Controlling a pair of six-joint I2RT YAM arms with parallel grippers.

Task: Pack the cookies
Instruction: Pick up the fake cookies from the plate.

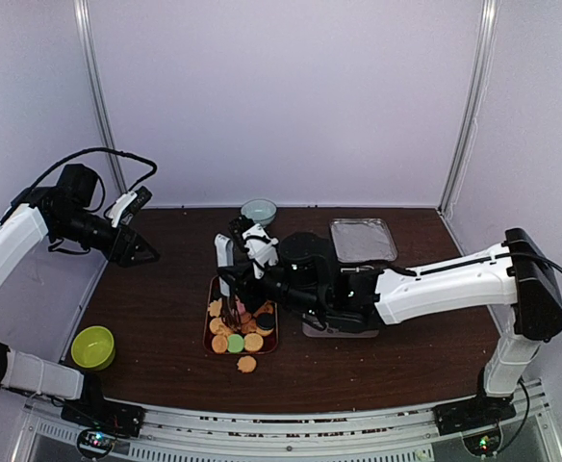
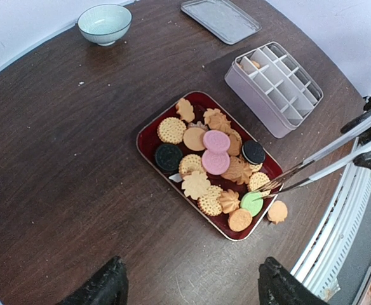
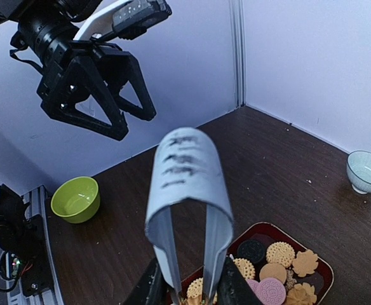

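Cookies [image 2: 216, 152] heaped on the red tray [image 2: 142, 145] at mid-desk, mostly golden, with pink, dark and green ones among them. One stray cookie [image 2: 277, 211] lies on the desk [image 2: 58, 159] just off the tray's near corner, and we spot a single cookie [image 2: 252, 63] in a corner cell of the divided box [image 2: 262, 111] beside the tray. The right hand [image 3: 190, 289] is clenched on metal tongs [image 3: 187, 166], tips down at the tray's near edge. The left hand [image 1: 142, 252] hangs released, high over the desk's left side.
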